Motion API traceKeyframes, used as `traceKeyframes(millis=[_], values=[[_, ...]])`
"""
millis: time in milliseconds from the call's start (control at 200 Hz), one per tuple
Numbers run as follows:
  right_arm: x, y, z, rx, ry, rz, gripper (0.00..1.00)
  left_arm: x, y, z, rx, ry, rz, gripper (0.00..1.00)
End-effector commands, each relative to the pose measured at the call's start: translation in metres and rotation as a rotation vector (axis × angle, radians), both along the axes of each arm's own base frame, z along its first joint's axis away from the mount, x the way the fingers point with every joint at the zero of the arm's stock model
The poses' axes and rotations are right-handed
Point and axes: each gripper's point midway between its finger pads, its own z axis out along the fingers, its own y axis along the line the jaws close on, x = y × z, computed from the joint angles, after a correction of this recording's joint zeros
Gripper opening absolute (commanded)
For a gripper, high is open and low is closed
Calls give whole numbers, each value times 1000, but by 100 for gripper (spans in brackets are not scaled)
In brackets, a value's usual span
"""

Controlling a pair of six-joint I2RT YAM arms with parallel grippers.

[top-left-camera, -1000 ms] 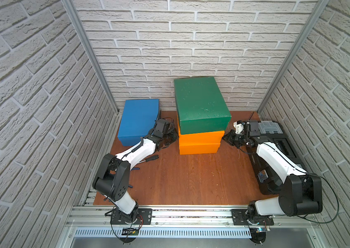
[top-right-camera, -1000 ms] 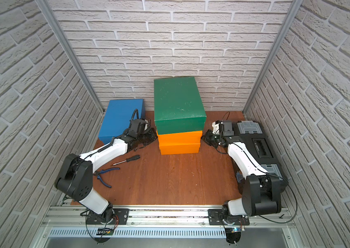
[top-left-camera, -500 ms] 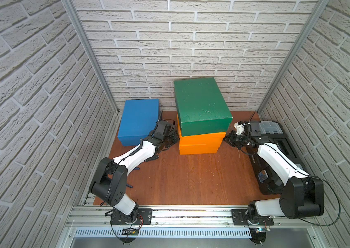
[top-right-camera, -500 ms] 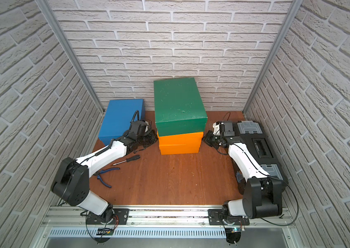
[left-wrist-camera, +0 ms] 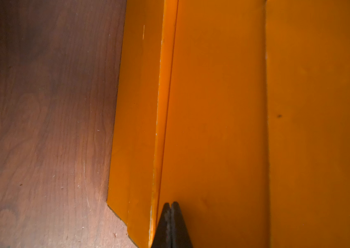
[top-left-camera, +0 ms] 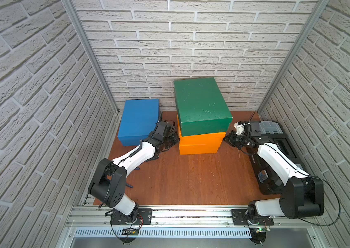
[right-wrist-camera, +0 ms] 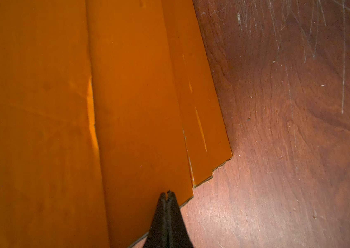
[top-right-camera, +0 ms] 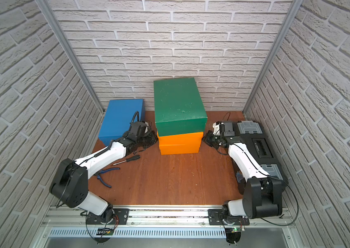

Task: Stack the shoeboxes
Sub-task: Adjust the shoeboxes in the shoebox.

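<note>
The green shoebox (top-left-camera: 201,105) lies skewed atop the orange shoeboxes (top-left-camera: 200,142) at the middle back of the wooden table (top-left-camera: 191,178). The blue shoebox (top-left-camera: 138,120) sits apart at the back left. The left gripper (left-wrist-camera: 171,204) and right gripper (right-wrist-camera: 168,192), both pinched closed and holding nothing, have their tips against opposite orange side walls. A black toolbox (top-left-camera: 281,139) lies along the right side, and a screwdriver (top-right-camera: 128,160) and pliers (top-right-camera: 105,175) lie by the left arm.

**Shoebox stack flanked by both grippers**

Green shoebox (top-left-camera: 200,105) sits atop the orange shoeboxes (top-left-camera: 200,146), slightly askew. Left gripper (top-left-camera: 176,139) and right gripper (top-left-camera: 227,139) stand at opposite orange sides. Blue shoebox (top-left-camera: 138,119) rests apart on the table (top-left-camera: 191,178). Black toolbox (top-left-camera: 277,139) lies alongside the right arm.
</note>
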Motion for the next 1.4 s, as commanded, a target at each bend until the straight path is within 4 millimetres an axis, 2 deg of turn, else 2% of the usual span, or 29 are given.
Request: traceKeyframes(millis=[0, 550, 750, 925, 1055, 1155, 1400], values=[[4, 20, 24, 62, -79, 75, 3, -12, -14, 17, -50, -38, -53, 0], [18, 17, 26, 47, -86, 61, 3, -15, -25, 23, -61, -44, -82, 0], [17, 10, 32, 42, -91, 58, 3, -21, -11, 28, -14, -60, -59, 0], [13, 3, 36, 27, -92, 45, 3, -19, 12, 37, 17, -77, -14, 0], [8, -7, 40, 10, -92, 28, 3, -16, 31, 49, 23, -99, 24, 0], [7, -16, 48, 4, -108, 6, 3, -13, 40, 68, 34, -141, 39, 0], [11, -27, 91, -23, -190, -18, 3, -2, 33, 122, 27, -243, 12, 0]])
